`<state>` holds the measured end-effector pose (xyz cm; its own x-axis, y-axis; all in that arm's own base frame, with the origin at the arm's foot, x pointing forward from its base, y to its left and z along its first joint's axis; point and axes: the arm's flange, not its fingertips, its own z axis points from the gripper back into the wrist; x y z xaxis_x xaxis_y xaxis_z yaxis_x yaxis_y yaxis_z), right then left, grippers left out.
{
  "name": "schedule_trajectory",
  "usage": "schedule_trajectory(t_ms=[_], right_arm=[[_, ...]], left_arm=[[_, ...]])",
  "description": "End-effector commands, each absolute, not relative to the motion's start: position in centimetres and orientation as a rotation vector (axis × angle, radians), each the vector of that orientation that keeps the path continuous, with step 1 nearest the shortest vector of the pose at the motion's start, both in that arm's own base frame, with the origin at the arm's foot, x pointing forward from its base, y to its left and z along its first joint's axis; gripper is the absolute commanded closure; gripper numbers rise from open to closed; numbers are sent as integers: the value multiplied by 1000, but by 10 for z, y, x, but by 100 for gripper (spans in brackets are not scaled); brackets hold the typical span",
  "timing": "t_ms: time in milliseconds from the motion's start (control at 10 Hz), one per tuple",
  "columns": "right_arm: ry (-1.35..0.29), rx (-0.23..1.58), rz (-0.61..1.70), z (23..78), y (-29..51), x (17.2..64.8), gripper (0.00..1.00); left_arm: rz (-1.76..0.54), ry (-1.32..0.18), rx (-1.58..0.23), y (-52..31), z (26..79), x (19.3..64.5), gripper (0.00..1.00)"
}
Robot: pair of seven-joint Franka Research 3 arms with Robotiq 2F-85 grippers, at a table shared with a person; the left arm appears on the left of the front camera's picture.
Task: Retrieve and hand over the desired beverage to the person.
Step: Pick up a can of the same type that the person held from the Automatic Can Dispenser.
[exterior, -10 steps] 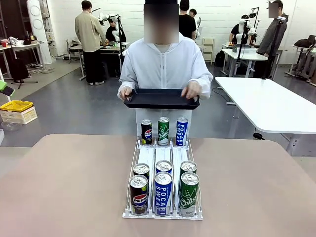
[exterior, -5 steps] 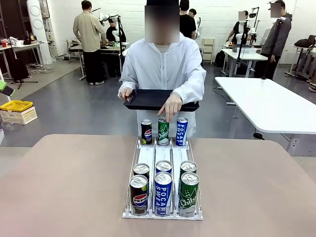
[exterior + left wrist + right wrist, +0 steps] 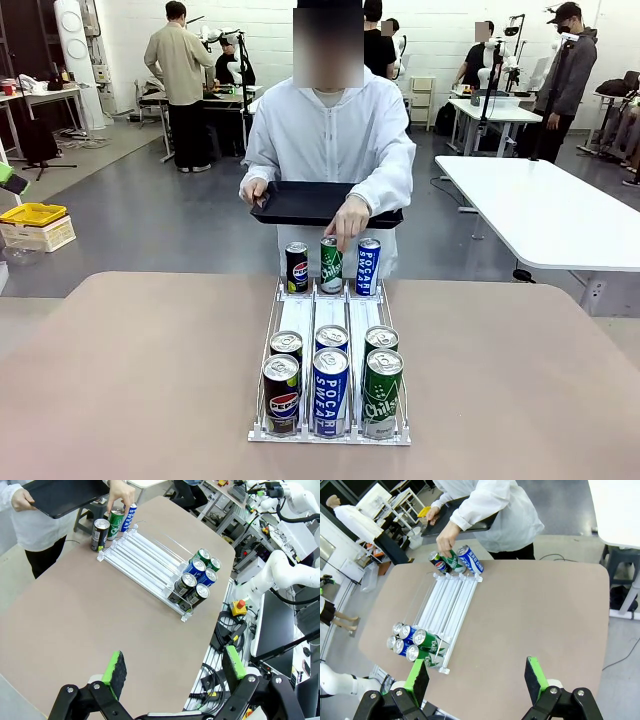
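Note:
The person [image 3: 330, 130] in a white hooded jacket stands at the table's far side, one hand holding a black tray [image 3: 300, 202]. Their other hand [image 3: 349, 218] rests on top of the green can [image 3: 331, 266] in the far row, between a black Pepsi can [image 3: 297, 268] and a blue Pocari can [image 3: 368, 266]. Beneath my open left gripper [image 3: 175, 665] is bare table; that hand [image 3: 121, 490] and green can [image 3: 116, 523] lie far off. My right gripper [image 3: 476, 679] is open too, high above the table, with the hand [image 3: 447, 532] over the green can [image 3: 452, 560].
A clear three-lane can rack [image 3: 297, 318] lies mid-table. At its near end stand two Pepsi cans [image 3: 281, 395], two Pocari cans [image 3: 330, 390] and two green cans [image 3: 381, 392]. A white table [image 3: 540, 210] stands at the right, and other people work farther back.
The person's free hand left the tray, came down and now rests on the far green can. The cans and rack have not moved.

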<state>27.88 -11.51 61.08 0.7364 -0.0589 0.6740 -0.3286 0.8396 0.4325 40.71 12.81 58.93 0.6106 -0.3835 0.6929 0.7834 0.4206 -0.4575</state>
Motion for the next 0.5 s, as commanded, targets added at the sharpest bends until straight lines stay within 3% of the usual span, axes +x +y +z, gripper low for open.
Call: schedule_trajectory(t_ms=[0, 400], right_arm=[[-742, 589, 172, 610, -115, 280, 0], [-742, 589, 172, 610, -115, 280, 0]], left_arm=[[-774, -537, -861, 129, 592, 408, 0], [-774, -537, -861, 129, 592, 408, 0]])
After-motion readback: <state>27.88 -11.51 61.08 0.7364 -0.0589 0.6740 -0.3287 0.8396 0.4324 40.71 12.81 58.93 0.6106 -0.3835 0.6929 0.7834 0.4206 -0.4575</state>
